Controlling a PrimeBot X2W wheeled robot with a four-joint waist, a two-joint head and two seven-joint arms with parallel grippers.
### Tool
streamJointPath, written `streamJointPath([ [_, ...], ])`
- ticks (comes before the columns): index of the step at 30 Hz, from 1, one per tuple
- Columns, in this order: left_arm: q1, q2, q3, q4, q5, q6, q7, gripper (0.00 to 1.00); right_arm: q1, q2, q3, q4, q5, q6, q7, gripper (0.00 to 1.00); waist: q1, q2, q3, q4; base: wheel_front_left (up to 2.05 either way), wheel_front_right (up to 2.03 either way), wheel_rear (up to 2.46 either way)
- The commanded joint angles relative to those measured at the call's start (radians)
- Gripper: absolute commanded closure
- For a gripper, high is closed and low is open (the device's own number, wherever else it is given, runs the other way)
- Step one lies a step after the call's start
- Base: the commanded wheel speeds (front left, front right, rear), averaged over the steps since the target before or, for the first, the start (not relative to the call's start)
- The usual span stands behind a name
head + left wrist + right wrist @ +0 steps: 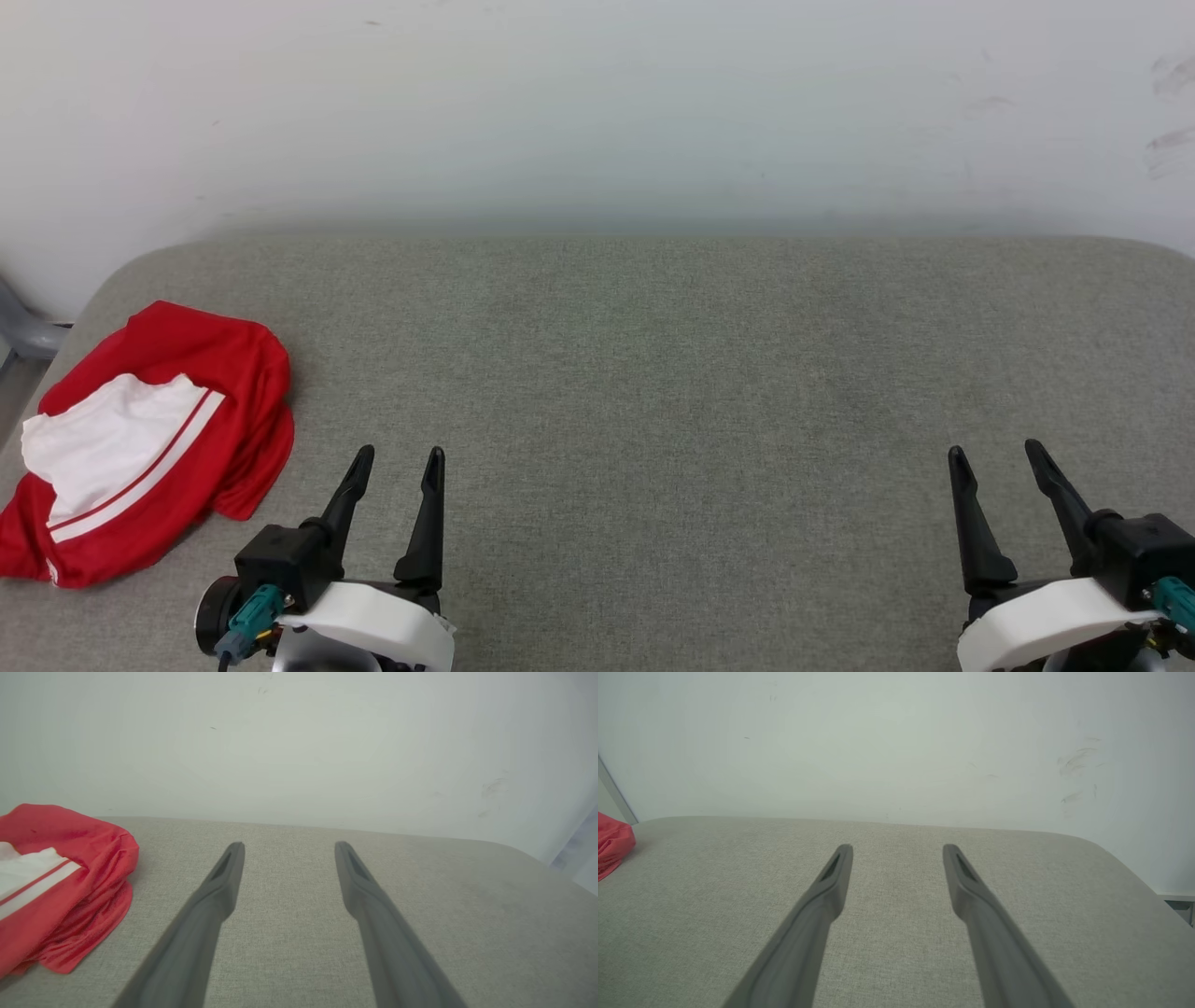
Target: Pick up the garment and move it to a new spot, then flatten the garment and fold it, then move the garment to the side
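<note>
Garment [149, 439] lies bunched, edge cropped at left; left tool [400, 453] and right tool [995, 450] gape empty.

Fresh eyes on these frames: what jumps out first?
The red garment with a white striped panel lies crumpled at the far left of the grey fabric surface. The left gripper and right gripper stand open and empty at the near edge, the left one nearer the garment.

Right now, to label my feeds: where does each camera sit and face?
Head view: on the head, facing forward-down at the grey cushion; left end effector and right end effector below.
Left wrist: on that wrist, along its fingers toward the wall.
Right wrist: likewise, its own fingers.
All three share the garment, at left.
</note>
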Motion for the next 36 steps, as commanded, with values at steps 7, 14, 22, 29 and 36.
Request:
streamJointPath([
  [7,-0.004,-0.002,-0.010,0.000,0.044,-0.002,-0.025,0.00,0.011,-0.002,-0.002,-0.016,-0.056,0.000,-0.016,0.00,-0.0002,0.0000,0.000,0.003,0.00,0.00,0.00],
  [14,0.003,-0.003,-0.011,0.003,0.064,-0.001,-0.036,0.00,0.017,-0.002,-0.003,-0.011,-0.076,0.000,-0.028,0.00,-0.0002,0.0000,-0.003,0.003,0.00,0.00,0.00],
  [22,-0.011,-0.005,-0.009,0.030,0.047,-0.001,-0.040,0.00,0.014,-0.002,0.000,-0.004,-0.069,0.000,-0.034,0.00,-0.0002,0.0000,-0.008,0.034,0.00,0.00,0.00],
  [29,-0.020,-0.006,0.014,0.042,0.047,-0.001,-0.039,0.00,0.018,-0.002,0.015,-0.006,-0.061,0.000,-0.033,0.00,-0.0002,0.0000,-0.009,0.113,0.00,0.00,0.00],
  [36,-0.023,-0.001,0.045,0.048,0.080,-0.001,-0.039,0.00,0.008,-0.002,0.027,0.008,-0.064,0.000,-0.033,0.00,-0.0002,0.0000,-0.007,0.216,0.00,0.00,0.00],
])
